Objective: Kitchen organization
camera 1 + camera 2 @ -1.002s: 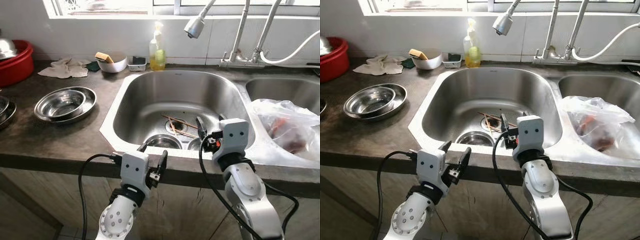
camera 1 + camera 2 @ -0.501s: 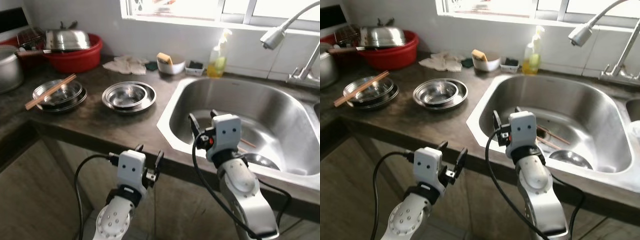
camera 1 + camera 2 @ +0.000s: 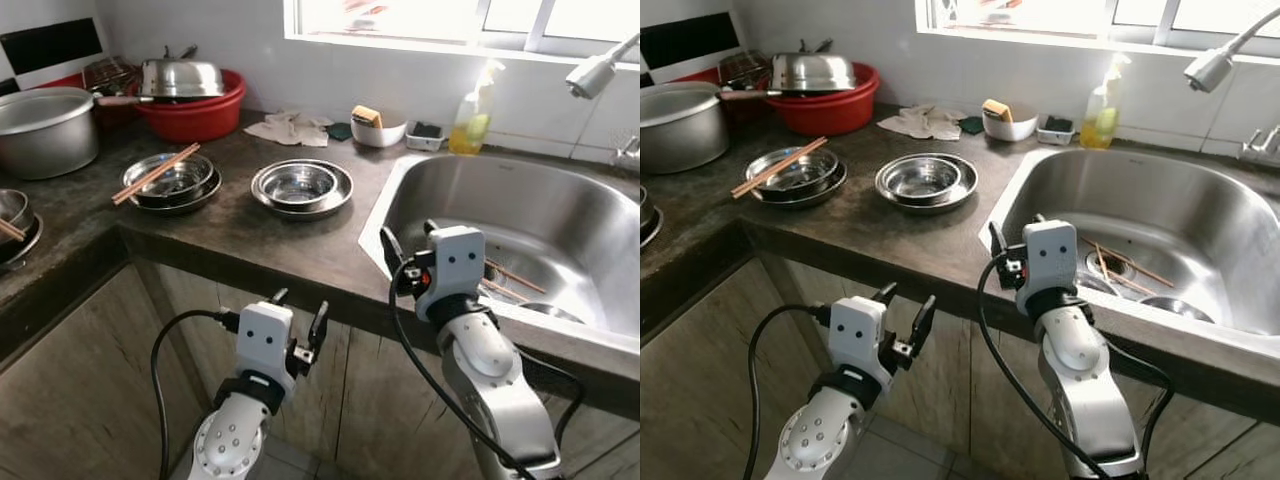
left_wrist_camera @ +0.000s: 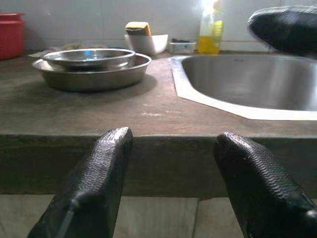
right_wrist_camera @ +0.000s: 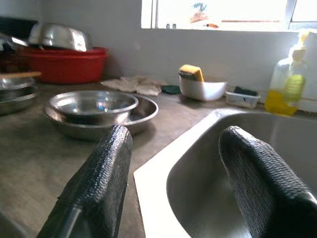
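Both claws wide, empty: right claw (image 3: 405, 262) over the sink (image 3: 540, 215) corner; left claw (image 3: 297, 320) below the surface (image 3: 240, 235) front edge, liable to strike it if moved forward.

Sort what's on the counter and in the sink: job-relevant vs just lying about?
Likely job items:
nested steel bowls
steel dishes with chopsticks across
chopsticks in the sink
big steel pot

Likely just lying about:
soap bottle
white bowl with sponge
rag
red basin

Both grippers open, holding nothing.
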{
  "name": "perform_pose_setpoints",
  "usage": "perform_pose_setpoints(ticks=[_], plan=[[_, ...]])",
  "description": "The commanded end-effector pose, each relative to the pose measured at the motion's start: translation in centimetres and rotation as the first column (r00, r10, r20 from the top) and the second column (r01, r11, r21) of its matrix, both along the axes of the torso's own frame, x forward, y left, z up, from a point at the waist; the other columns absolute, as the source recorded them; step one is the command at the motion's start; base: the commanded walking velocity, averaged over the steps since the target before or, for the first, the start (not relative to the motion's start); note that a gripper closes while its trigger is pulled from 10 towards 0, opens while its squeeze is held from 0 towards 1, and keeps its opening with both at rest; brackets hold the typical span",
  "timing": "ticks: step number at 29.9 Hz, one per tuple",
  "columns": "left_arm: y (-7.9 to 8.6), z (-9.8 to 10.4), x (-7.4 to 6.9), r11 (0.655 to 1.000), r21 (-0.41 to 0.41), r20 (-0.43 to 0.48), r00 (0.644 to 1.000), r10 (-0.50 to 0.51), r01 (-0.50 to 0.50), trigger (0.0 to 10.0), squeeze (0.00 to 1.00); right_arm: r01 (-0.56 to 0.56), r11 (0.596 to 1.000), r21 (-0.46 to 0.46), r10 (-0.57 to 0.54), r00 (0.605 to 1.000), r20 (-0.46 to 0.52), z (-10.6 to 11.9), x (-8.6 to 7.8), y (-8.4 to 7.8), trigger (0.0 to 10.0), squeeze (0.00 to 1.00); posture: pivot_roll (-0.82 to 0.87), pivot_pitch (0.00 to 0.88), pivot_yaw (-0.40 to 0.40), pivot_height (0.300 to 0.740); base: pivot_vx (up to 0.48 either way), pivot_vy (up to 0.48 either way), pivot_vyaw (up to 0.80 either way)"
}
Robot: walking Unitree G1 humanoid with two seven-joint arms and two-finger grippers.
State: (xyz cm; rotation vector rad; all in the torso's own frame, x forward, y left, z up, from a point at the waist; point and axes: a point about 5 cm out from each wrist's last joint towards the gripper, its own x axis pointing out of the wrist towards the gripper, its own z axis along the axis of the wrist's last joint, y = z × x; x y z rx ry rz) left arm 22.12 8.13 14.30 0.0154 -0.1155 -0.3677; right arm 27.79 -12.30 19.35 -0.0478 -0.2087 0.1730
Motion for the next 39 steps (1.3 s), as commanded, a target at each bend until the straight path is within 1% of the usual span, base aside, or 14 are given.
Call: perform_pose_setpoints(ticks=[1, 9, 12, 19, 29, 33, 35, 39], plan=[[0.1, 0.1, 0.1, 1.0, 0.013, 0.009, 1.0, 0.012, -0.012, 10.0, 0.0, -0.016, 1.0, 0.005, 0.016, 1.0, 0.021, 0.6, 0.1, 0.2, 10.0, 0.0, 0.11, 0.05, -0.033, 0.74, 0.0, 0.0, 0.8], [0.3, 0.1, 0.1, 0.999, 0.024, 0.01, 1.0, 0.026, -0.026, 10.0, 0.0, -0.019, 1.0, 0.009, 0.018, 0.999, 0.032, 1.2, 0.8, 0.1, 10.0, 0.0, 0.12, 0.052, -0.037, 0.74, 0.0, 0.0, 0.8], [0.3, 0.0, 0.2, 0.999, 0.033, 0.012, 0.999, 0.029, -0.03, 10.0, 0.0, -0.021, 0.999, 0.028, 0.02, 0.999, 0.036, 1.4, 1.1, 0.0, 10.0, 0.0, 0.12, 0.052, -0.036, 0.74, 0.0, 0.0, 0.0], [0.3, 0.0, 0.2, 0.999, 0.028, 0.013, 0.999, 0.033, -0.034, 10.0, 0.0, -0.01, 0.999, 0.031, 0.008, 0.999, 0.05, 2.1, 1.8, -0.5, 10.0, 0.0, 0.12, 0.051, -0.035, 0.74, 0.351, 0.0, 0.0], [0.4, -0.2, 0.5, 0.998, 0.033, 0.009, 0.999, 0.046, -0.047, 10.0, 0.0, -0.003, 0.999, 0.036, 0.001, 0.998, 0.055, 2.6, 2.5, -1.3, 10.0, 0.0, 0.11, 0.039, -0.036, 0.74, 0.0, 0.0, 0.0], [0.3, -0.1, 0.4, 0.998, 0.038, 0.016, 0.999, 0.041, -0.041, 10.0, 0.0, -0.014, 0.999, 0.033, 0.012, 0.998, 0.06, 2.7, 2.7, -1.2, 10.0, 0.0, 0.11, 0.035, -0.035, 0.74, 0.07, 0.0, 0.0], [0.4, -0.2, 0.4, 0.997, 0.06, 0.022, 0.999, 0.041, -0.042, 10.0, 0.0, -0.021, 0.999, 0.031, 0.019, 0.998, 0.061, 2.8, 2.8, -1.0, 10.0, 0.0, 0.12, 0.033, -0.039, 0.74, 0.33, 0.0, 0.0], [0.4, -0.3, 0.2, 0.998, 0.055, 0.017, 0.999, 0.039, -0.04, 10.0, 0.0, -0.028, 0.999, 0.032, 0.026, 0.998, 0.065, 2.9, 3.0, -0.9, 10.0, 0.0, 0.12, 0.031, -0.04, 0.74, 0.472, 0.0, 0.0]])
